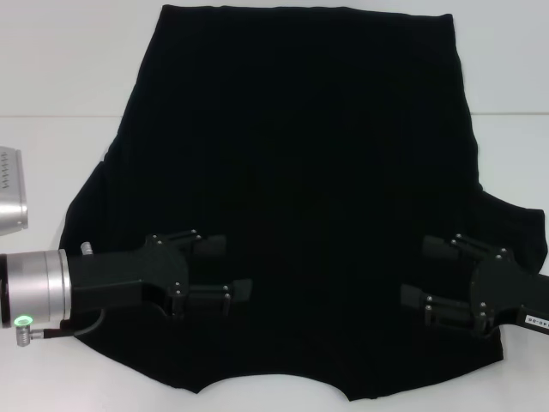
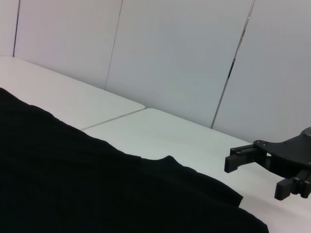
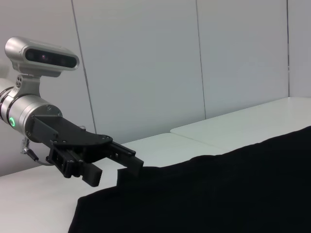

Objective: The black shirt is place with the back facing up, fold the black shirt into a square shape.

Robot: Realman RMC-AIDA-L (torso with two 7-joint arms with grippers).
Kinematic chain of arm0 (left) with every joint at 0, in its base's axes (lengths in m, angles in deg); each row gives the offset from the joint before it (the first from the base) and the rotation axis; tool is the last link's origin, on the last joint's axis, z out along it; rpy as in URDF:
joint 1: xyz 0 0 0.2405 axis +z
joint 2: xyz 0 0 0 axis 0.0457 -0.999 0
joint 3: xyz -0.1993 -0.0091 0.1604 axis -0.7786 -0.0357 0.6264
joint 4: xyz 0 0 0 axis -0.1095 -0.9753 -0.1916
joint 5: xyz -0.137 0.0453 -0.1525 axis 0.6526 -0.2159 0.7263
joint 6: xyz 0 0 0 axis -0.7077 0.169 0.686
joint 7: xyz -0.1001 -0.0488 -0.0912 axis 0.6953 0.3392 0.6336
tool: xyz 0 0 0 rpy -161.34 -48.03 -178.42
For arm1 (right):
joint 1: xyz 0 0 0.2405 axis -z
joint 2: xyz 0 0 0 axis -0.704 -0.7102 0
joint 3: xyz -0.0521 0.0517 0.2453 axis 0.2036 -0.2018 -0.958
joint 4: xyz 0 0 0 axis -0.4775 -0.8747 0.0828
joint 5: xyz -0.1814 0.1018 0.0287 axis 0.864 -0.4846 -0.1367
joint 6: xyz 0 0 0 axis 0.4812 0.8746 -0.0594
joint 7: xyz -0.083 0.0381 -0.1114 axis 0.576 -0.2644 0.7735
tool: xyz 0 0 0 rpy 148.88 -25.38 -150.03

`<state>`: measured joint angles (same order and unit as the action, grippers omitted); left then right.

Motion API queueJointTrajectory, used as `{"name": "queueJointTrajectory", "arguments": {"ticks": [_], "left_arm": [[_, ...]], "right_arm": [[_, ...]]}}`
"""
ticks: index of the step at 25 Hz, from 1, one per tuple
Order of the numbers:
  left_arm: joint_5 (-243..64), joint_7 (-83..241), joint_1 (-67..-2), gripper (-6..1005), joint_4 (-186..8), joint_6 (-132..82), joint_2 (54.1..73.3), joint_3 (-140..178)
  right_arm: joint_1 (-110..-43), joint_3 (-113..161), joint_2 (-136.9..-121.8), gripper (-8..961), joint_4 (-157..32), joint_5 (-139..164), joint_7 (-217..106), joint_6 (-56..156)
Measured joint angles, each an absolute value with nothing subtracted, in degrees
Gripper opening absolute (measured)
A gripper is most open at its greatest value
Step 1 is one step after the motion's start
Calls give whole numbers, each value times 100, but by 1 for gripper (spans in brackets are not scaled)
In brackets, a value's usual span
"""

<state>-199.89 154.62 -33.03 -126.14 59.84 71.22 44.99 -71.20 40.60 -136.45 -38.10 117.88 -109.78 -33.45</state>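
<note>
The black shirt (image 1: 300, 172) lies spread flat on the white table (image 1: 60, 77), hem at the far side and neckline at the near edge. No lettering shows. My left gripper (image 1: 237, 268) is open over the shirt's near left part, beside the left sleeve. My right gripper (image 1: 414, 271) is open over the near right part, beside the right sleeve. Neither holds any cloth. The left wrist view shows the shirt (image 2: 73, 184) and the right gripper (image 2: 252, 178) farther off. The right wrist view shows the shirt (image 3: 218, 194) and the left gripper (image 3: 116, 169).
My left arm's silver wrist camera shows at the head view's left edge. A seam (image 1: 51, 116) runs across the table top. White wall panels (image 2: 184, 53) stand behind the table.
</note>
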Motion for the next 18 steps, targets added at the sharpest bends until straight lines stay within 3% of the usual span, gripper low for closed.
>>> {"name": "queueJointTrajectory", "arguments": {"ticks": [18], "left_arm": [[-19973,15492,-3287,873,-12609,6004,7122,4469]], "right_arm": [[-7120,4050,-13646,885,-3810,11784,-11006,-3335]]}}
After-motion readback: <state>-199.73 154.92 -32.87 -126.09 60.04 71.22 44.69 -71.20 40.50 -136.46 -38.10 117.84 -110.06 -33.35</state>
